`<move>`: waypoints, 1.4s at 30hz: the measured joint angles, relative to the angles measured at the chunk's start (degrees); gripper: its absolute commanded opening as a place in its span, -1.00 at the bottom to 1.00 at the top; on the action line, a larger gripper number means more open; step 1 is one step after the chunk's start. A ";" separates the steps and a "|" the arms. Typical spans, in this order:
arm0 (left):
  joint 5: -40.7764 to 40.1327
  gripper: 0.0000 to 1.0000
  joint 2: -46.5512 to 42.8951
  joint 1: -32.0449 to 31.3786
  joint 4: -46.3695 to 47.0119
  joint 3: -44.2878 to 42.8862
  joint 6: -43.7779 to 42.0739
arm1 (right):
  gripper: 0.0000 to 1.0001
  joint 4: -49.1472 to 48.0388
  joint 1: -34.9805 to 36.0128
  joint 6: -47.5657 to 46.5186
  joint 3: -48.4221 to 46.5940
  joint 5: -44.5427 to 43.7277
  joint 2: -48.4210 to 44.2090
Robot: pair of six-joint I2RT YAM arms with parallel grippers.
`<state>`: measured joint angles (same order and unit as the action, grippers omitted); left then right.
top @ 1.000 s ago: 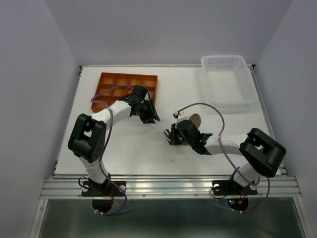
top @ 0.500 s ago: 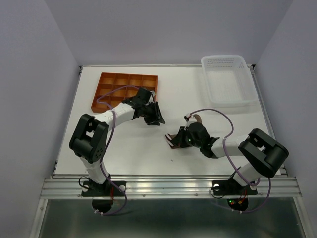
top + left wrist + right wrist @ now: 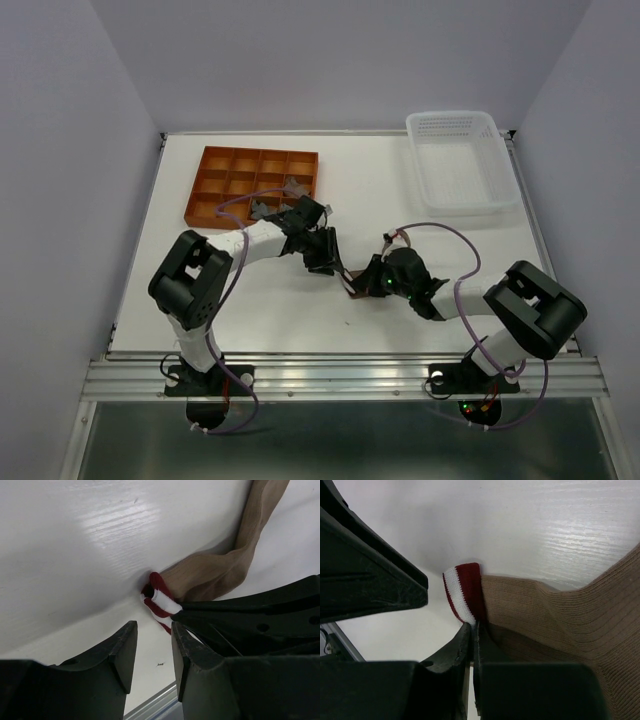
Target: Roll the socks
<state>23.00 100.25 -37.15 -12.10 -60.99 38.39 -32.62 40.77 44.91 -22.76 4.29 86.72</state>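
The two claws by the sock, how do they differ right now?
The left claw stands open with a gap; the right claw is shut. The left claw holds nothing; the right claw pinches the tan sock beside its striped cuff. Both sit close to that cuff.

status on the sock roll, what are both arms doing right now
Right gripper shut on tan sock beside its red-white cuff. Left gripper open, short of the cuff, holding nothing. Sock not yet rolled. Right fingers crowd the cuff.

No legible text, label, brand, number or sign in any view; tan sock (image 3: 555, 625), orange tray (image 3: 260, 151), white basket (image 3: 450, 117), bench (image 3: 260, 310) all unmarked
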 measured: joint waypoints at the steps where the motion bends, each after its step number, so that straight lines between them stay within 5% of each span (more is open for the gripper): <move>1: 0.11 -0.11 0.35 -0.42 0.31 0.00 0.00 | -0.99 0.00 -0.22 0.15 0.00 0.00 0.00; 16: -0.90 -0.20 7.08 -2.95 3.98 -2.64 1.51 | -0.90 -0.52 -0.33 -0.35 0.00 1.25 0.44; 21: -1.20 -0.63 8.33 -3.82 4.35 -3.78 1.77 | -0.78 -0.63 -0.33 -1.40 -0.02 2.45 0.44; 24: -1.22 -1.00 8.68 -4.15 4.63 -3.89 1.73 | -0.50 -0.66 -0.33 -2.01 -0.07 2.93 0.44; 30: -2.91 -1.00 8.68 -4.66 4.04 -4.52 1.31 | -0.08 2.82 -0.33 -5.18 -2.67 3.69 0.07; 42: -10.19 -1.00 8.66 -4.92 -3.58 -8.22 -1.25 | -0.13 21.42 -0.33 -7.76 -3.10 -3.65 -19.08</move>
<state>12.82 108.90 -42.06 -15.68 -69.21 37.15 -11.20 40.45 37.15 -25.87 0.64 67.64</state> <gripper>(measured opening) 0.047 0.457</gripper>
